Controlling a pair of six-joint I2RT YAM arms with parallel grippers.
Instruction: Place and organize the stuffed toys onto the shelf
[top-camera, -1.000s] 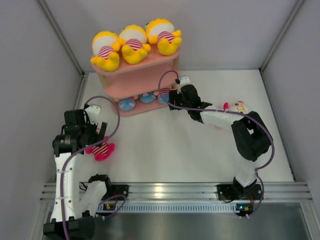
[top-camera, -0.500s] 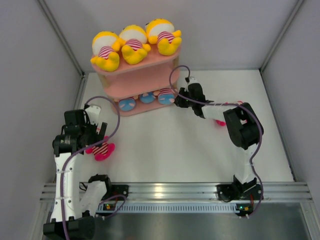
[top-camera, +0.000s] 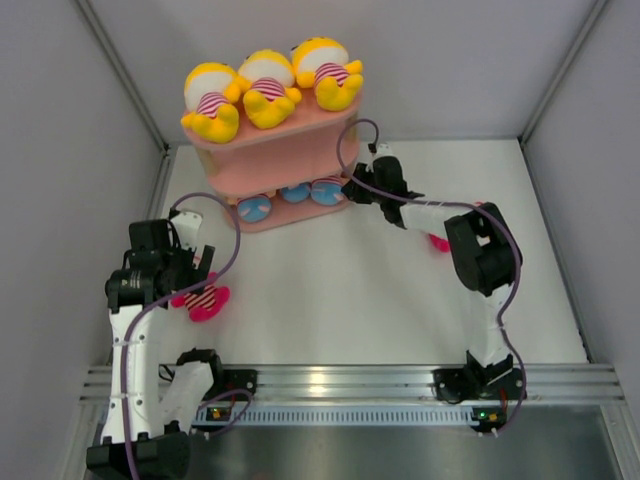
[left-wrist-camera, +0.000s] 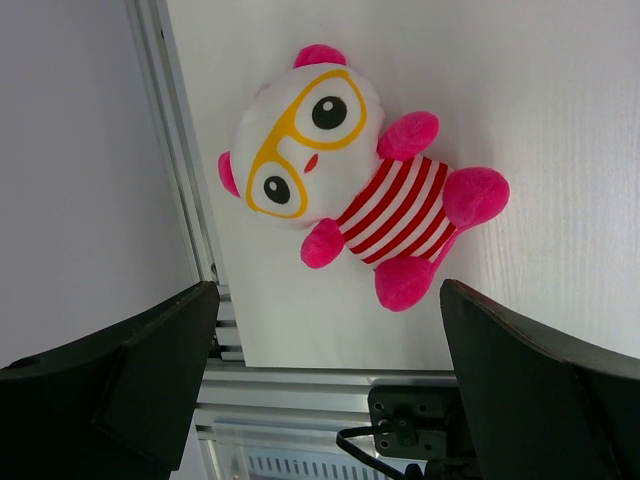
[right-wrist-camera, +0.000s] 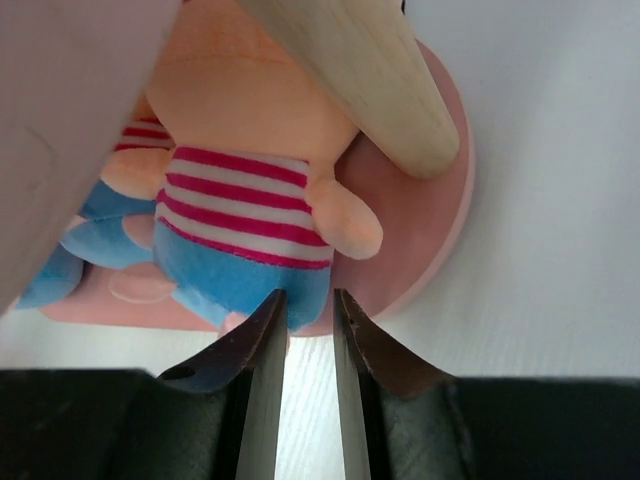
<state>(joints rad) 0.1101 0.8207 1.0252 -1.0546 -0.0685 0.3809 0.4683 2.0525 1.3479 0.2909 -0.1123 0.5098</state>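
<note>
The pink shelf (top-camera: 285, 155) stands at the back with three yellow toys (top-camera: 268, 88) on its top board. Three peach toys with blue bottoms (top-camera: 293, 195) lie on the bottom board. My right gripper (top-camera: 357, 186) is at that board's right end. In the right wrist view its fingertips (right-wrist-camera: 310, 298) stand a narrow gap apart, empty, against the blue bottom of a peach toy (right-wrist-camera: 240, 200). My left gripper (top-camera: 190, 272) hangs wide open (left-wrist-camera: 328, 300) above a pink-limbed toy (left-wrist-camera: 385, 215) lying face up on the table (top-camera: 203, 298).
Another pink toy (top-camera: 439, 242) lies mostly hidden under my right arm. A wooden upright (right-wrist-camera: 370, 80) rises just right of the peach toy on the bottom board (right-wrist-camera: 425, 235). A metal rail (left-wrist-camera: 190, 200) runs along the table's left edge beside the pink-limbed toy.
My right gripper has moved up against the right end of the shelf's bottom board, and its arm now covers the toy on the right. The left arm has not moved.
</note>
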